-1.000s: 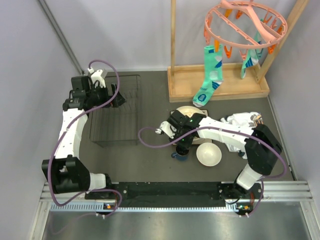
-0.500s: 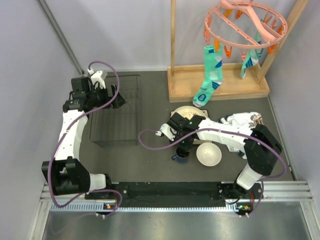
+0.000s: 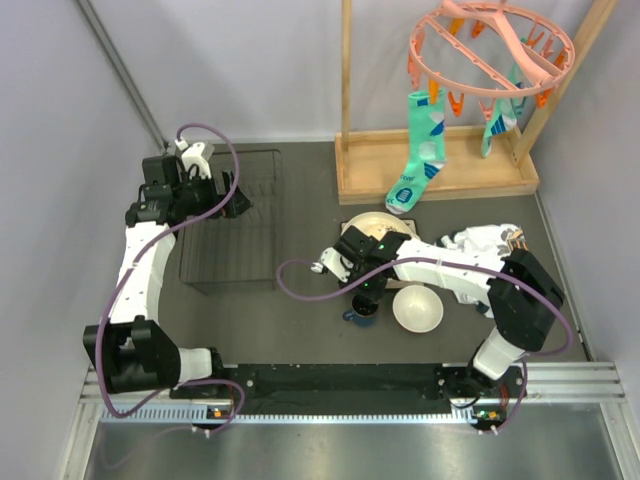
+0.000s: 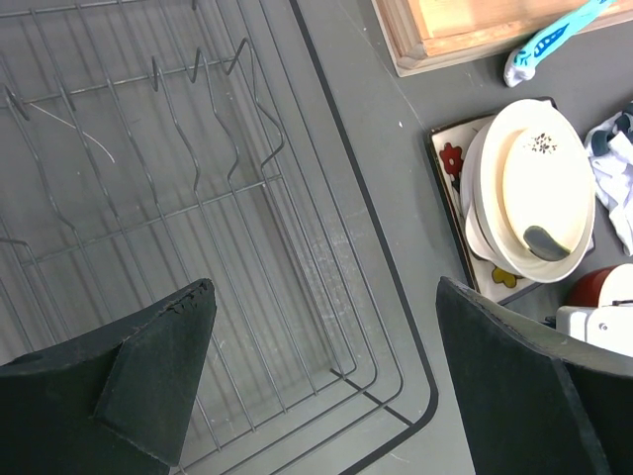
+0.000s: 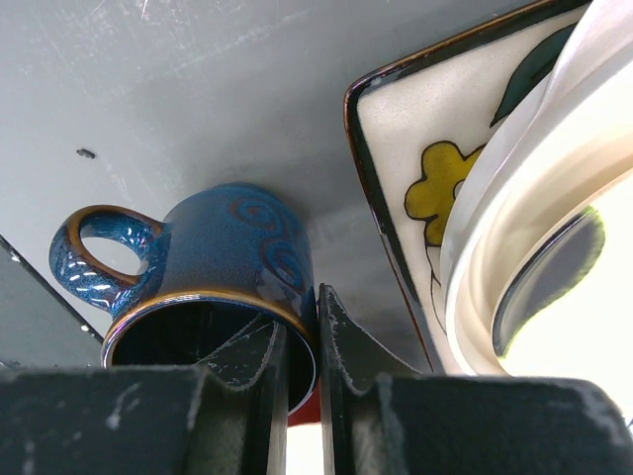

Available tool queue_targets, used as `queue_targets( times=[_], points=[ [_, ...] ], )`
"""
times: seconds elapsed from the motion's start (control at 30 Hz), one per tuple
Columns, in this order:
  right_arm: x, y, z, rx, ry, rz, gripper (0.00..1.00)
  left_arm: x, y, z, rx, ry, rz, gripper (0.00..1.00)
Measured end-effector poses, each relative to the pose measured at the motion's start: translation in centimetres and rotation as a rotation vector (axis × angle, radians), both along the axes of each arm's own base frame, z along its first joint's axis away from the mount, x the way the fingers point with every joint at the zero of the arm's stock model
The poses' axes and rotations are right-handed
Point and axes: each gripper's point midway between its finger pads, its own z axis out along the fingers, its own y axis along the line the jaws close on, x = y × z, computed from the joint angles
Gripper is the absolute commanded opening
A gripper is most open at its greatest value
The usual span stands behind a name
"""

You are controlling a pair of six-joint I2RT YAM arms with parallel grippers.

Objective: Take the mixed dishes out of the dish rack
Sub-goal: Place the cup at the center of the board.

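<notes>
The black wire dish rack (image 3: 232,240) lies at the left, and no dishes show in it. My left gripper (image 3: 237,195) hovers open and empty over the rack. My right gripper (image 3: 366,296) is shut on the rim of the dark blue mug (image 5: 227,247), one finger inside and one outside. I cannot tell if the mug touches the table. Beside it the square floral plate (image 5: 415,178) carries the stacked cream dishes (image 3: 375,222). A small white bowl (image 3: 417,308) sits to the right. Its red outside (image 4: 598,285) shows partly.
A wooden frame (image 3: 440,170) with a pink peg hanger (image 3: 490,45) and hanging socks (image 3: 420,150) stands at the back right. A white cloth (image 3: 480,240) lies right of the plates. Walls close in on the left and right.
My right gripper has held almost still with the blue mug in it. The left arm has barely moved.
</notes>
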Motion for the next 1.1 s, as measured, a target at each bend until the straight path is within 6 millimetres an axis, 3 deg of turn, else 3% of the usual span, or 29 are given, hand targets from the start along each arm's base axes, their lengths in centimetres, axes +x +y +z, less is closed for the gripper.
queue_targets(
  times=[0.23,0.73,1.1],
  points=[
    [0.0,0.0,0.0,0.000,-0.002,-0.001,0.18,0.0,0.0,0.1,0.002,-0.005,0.002,0.96],
    [0.1,0.1,0.1,0.003,-0.004,-0.001,0.29,0.0,0.0,0.1,0.002,-0.005,0.002,0.96],
    [0.2,0.3,2.2,0.062,-0.048,0.000,0.33,0.0,0.0,0.1,0.003,-0.005,0.002,0.96]
  ],
)
